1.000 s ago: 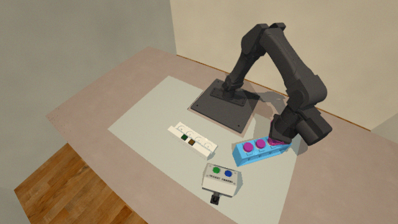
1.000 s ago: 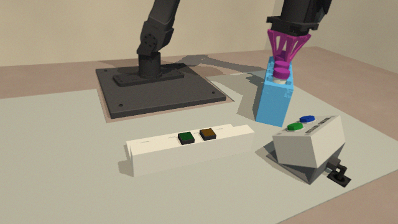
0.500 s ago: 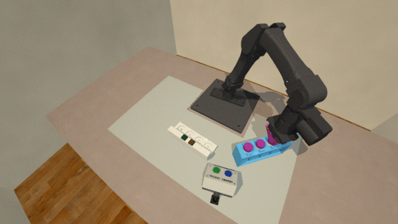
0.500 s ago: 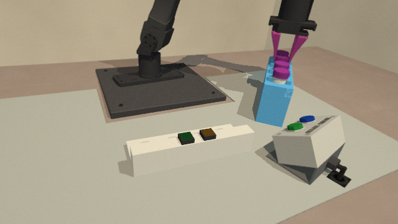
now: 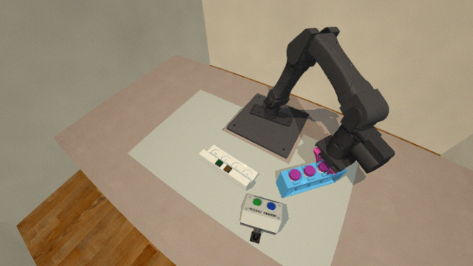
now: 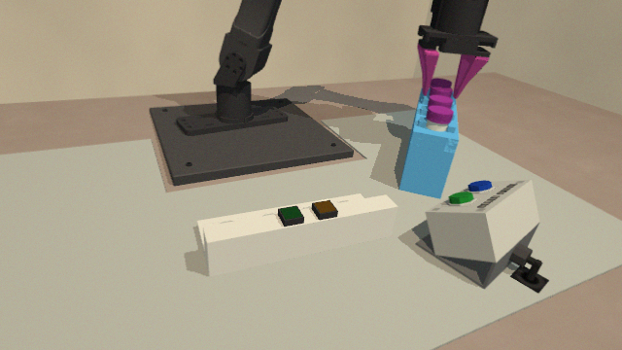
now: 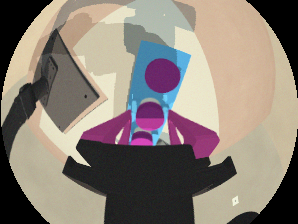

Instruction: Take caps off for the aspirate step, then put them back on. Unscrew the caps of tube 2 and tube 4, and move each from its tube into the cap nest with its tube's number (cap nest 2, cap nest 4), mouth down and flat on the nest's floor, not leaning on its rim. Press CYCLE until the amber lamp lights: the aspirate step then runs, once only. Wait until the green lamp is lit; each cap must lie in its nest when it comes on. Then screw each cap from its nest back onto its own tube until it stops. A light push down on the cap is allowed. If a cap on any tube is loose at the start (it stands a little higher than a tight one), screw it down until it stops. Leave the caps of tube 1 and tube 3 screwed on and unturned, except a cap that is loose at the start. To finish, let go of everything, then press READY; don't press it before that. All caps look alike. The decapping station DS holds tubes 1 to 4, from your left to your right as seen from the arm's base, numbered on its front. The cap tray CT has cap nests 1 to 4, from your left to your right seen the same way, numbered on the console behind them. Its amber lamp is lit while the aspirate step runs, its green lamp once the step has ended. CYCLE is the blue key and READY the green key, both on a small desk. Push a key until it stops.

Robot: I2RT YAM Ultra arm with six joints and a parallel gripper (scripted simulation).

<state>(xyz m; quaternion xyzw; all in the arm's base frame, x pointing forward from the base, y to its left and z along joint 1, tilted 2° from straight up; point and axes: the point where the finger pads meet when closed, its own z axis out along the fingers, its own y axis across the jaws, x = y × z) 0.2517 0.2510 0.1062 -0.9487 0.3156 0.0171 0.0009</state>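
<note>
Gripper [image 6: 442, 90] w/ magenta fingers [image 6: 428, 68] hangs over far end of blue decapping station [image 6: 430, 160], jaws spread, one finger each side of the second-rearmost purple cap [image 6: 441, 84], not gripping it. Two more caps visible in row toward cam; nearest cap [image 6: 440, 115] sits on white tube neck. White cap tray [image 6: 296, 233] in front-centre, green lamp [image 6: 291, 215] & amber lamp [image 6: 325, 209] both dark. Small desk [image 6: 486, 224] at right, tilted, green key [image 6: 461, 197] near, blue key [image 6: 480, 185] behind. Arm base on dark base plate [image 6: 311, 156]
</note>
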